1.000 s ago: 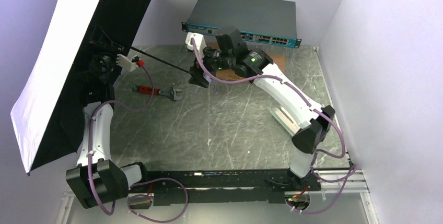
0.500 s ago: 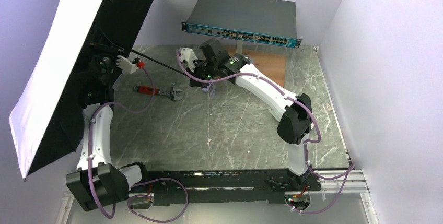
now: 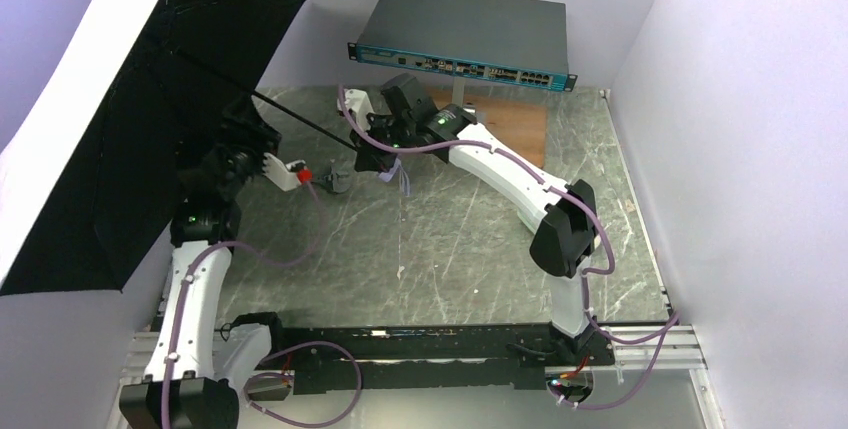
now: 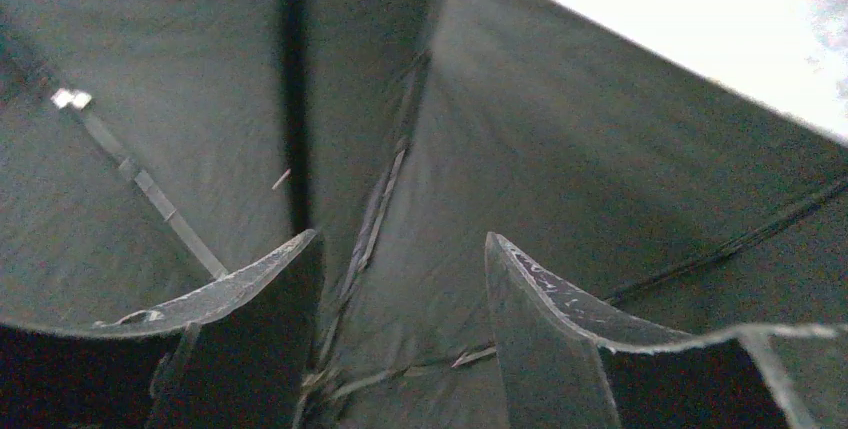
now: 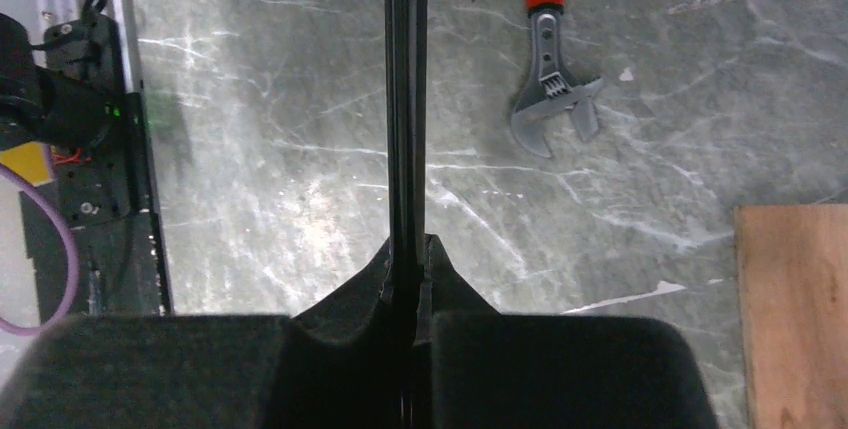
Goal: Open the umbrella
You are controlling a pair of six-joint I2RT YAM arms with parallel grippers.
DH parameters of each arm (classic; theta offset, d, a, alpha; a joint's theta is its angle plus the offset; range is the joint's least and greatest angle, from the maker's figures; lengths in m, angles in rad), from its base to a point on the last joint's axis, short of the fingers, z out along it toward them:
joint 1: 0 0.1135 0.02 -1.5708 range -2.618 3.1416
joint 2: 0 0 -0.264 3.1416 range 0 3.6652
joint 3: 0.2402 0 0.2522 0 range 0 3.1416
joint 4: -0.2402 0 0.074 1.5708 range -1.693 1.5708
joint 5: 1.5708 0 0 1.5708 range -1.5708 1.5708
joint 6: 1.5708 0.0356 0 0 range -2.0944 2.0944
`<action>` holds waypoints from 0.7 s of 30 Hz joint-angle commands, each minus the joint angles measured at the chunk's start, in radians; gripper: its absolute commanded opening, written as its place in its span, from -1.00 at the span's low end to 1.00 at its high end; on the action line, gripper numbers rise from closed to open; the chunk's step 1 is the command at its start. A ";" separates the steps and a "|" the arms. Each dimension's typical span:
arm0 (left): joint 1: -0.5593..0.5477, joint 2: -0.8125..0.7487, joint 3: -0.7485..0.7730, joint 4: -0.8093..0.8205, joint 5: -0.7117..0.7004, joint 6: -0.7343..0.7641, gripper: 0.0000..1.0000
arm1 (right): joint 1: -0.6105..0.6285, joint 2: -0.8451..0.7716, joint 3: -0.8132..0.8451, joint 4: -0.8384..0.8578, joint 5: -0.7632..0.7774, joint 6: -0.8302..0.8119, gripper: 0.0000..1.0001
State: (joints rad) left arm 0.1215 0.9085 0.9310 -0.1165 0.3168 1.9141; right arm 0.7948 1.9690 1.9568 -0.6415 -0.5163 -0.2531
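The umbrella (image 3: 120, 159) stands spread at the left, with its black lining facing the table and its white outer fabric along the edge. Its thin black shaft (image 3: 300, 121) slants down to my right gripper (image 3: 360, 147), which is shut on it. In the right wrist view the shaft (image 5: 405, 99) runs straight up from between the closed fingers of that gripper (image 5: 407, 249). A small pale handle end (image 3: 386, 173) shows just below the gripper. My left gripper (image 3: 243, 127) sits inside the canopy beside the shaft. It is open (image 4: 400, 249), with only black lining (image 4: 560, 149) and ribs beyond it.
A red-handled adjustable wrench (image 5: 550, 79) lies on the marble table (image 3: 450, 239), partly under my left wrist in the top view. A network switch (image 3: 465, 34) stands at the back, with a wooden board (image 3: 520, 119) in front of it. Walls close in on both sides.
My right gripper moved down and shut on the shaft. My left gripper opened and let go, its arm shifting toward the table's middle. The canopy now leans further over the left side.
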 commanded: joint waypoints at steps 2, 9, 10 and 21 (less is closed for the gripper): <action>-0.088 -0.016 -0.086 -0.022 -0.075 0.008 0.27 | 0.026 -0.088 0.042 0.149 -0.079 0.038 -1.00; -0.161 -0.047 -0.061 0.051 -0.132 -0.182 0.39 | 0.006 -0.169 -0.116 0.364 -0.184 0.207 -1.00; -0.167 -0.049 -0.034 0.015 -0.129 -0.266 0.48 | -0.009 -0.176 -0.147 0.433 -0.221 0.263 -1.00; -0.171 -0.160 0.154 -0.259 0.081 -1.015 0.99 | -0.050 -0.083 -0.174 0.703 -0.341 0.444 -1.00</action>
State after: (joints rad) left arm -0.0475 0.8124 1.1206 -0.2691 0.2813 1.1786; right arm 0.7334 1.8717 1.7084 -0.1772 -0.7563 0.1829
